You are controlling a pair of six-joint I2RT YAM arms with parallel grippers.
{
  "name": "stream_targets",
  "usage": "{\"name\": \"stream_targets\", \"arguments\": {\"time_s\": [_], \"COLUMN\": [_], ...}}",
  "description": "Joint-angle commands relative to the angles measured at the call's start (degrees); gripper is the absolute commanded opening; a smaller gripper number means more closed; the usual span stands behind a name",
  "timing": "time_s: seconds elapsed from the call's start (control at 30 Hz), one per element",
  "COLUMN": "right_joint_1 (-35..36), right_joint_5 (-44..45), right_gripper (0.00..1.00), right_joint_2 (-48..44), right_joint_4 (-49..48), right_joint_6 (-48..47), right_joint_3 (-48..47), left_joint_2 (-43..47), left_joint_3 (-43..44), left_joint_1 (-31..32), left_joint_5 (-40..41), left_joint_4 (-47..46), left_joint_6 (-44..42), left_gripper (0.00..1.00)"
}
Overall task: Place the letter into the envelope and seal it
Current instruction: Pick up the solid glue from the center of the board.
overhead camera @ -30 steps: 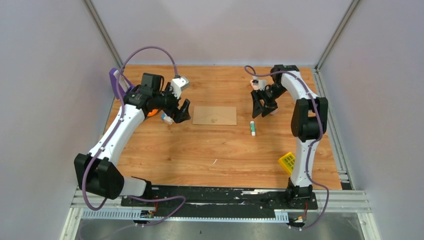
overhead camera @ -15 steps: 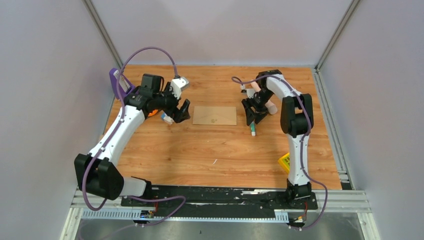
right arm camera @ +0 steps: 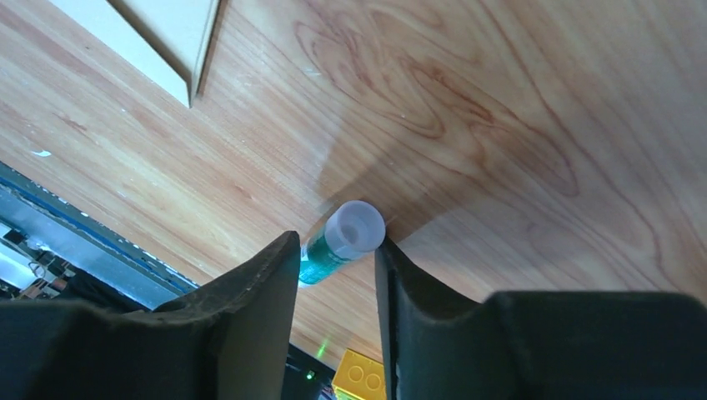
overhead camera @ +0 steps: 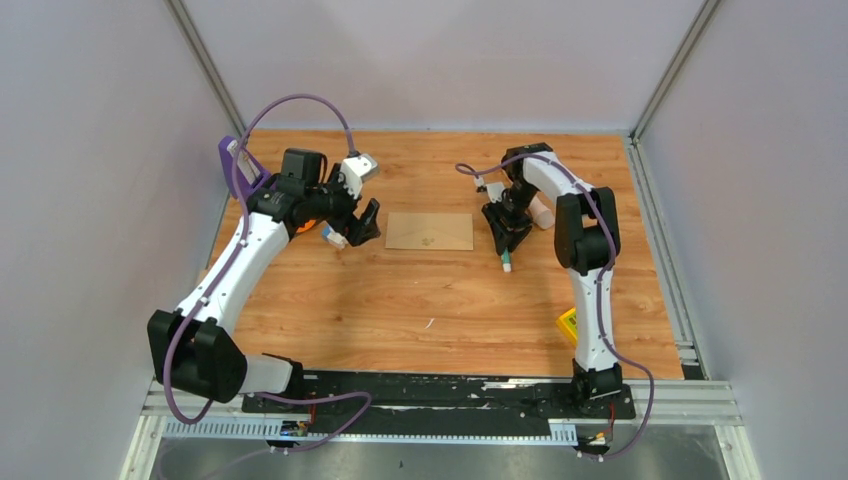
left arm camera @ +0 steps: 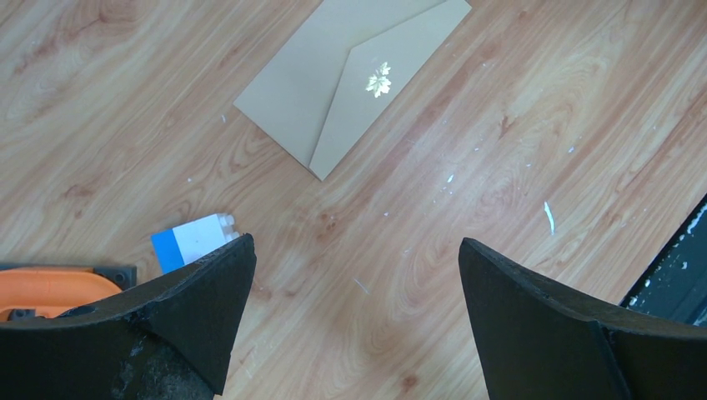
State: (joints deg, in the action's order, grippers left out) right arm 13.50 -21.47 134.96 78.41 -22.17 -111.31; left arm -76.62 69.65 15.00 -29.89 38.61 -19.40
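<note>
Envelope [overhead camera: 429, 231] lies flat mid-desk, flap folded down, gold leaf mark up; no letter shows in any view, presumably inside. Right end effector [right arm camera: 333, 242] straddles the glue stick [right arm camera: 354, 229], jaws narrowed around its cap; cannot tell whether they press it. Best to grip low on the barrel, squarely, so it doesn't roll. Left end effector [left arm camera: 357, 244] hangs spread wide, empty, just left of the envelope. Nearby: a blue-and-white block [left arm camera: 193, 241], an orange object [left arm camera: 50, 292], a yellow brick [right arm camera: 360, 377]. Nothing blocks the envelope on the desk [overhead camera: 420, 300].
</note>
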Motion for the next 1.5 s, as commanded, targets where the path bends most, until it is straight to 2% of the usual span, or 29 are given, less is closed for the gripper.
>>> {"name": "stream_targets", "arguments": {"time_s": [0.0, 0.17, 0.23, 0.37, 0.5, 0.67, 0.77, 0.87, 0.97, 1.07, 1.2, 1.37, 1.47], "right_joint_1": [1.09, 1.35, 1.21, 0.97, 0.51, -1.03, -2.68, -4.39, -5.0, -5.06, -5.06, -5.05, -5.04], "right_joint_5": [3.99, 4.35, 3.8, -2.89, -12.44, -27.45, -39.9, -50.82, -56.52, -58.33, -60.0, -59.29, -58.01], "right_gripper": [0.35, 0.13, 0.07, 0.06, 0.05, 0.02, 0.01, 0.0, 0.0, 0.0, 0.0, 0.0, 0.0], "right_joint_2": [1.73, 1.15, -0.47, -6.55, -14.64, -24.11, -27.93, -30.91, -34.93, -39.44, -43.72, -48.99, -50.14], "right_joint_4": [-1.9, -2.17, -2.85, -3.83, -5.1, -12.49, -19.41, -28.34, -40.91, -54.68, -70.27, -100.39, -109.32], "right_joint_6": [0.72, 0.07, 0.02, -0.52, -1.07, 2.03, 8.09, 15.62, 24.49, 33.18, 43.01, 64.14, 69.59], "right_joint_3": [0.98, 0.22, -0.31, -2.24, -4.37, -1.91, 2.15, 6.87, 13.47, 21.43, 29.88, 42.65, 45.84], "left_joint_2": [1.97, 1.32, 0.79, -0.85, -3.36, -8.39, -10.62, -13.42, -15.42, -15.85, -16.2, -17.73, -18.48], "left_joint_3": [0.0, 0.47, 1.49, 5.92, 12.54, 20.14, 20.2, 19.0, 17.25, 14.8, 11.49, 11.12, 10.57], "left_joint_1": [0.16, 0.12, 0.12, 0.17, 0.11, 0.12, 0.43, 1.86, 4.72, 6.66, 8.1, 10.44, 11.74], "left_joint_5": [-0.33, 0.19, 0.22, -0.49, -4.51, -14.65, -21.39, -24.96, -26.75, -28.4, -31.48, -31.8, -32.66], "left_joint_4": [-2.01, -3.52, -3.93, -3.89, -4.0, -8.51, -17.31, -24.53, -30.89, -36.89, -49.51, -49.52, -50.87], "left_joint_6": [0.13, 1.02, 1.25, 1.15, 2.33, 11.64, 19.58, 29.82, 35.07, 40.86, 48.39, 49.04, 49.52], "left_gripper": [1.0, 1.0, 1.0, 1.0, 1.0, 1.0, 1.0, 1.0, 1.0, 1.0, 1.0, 1.0, 1.0]}}
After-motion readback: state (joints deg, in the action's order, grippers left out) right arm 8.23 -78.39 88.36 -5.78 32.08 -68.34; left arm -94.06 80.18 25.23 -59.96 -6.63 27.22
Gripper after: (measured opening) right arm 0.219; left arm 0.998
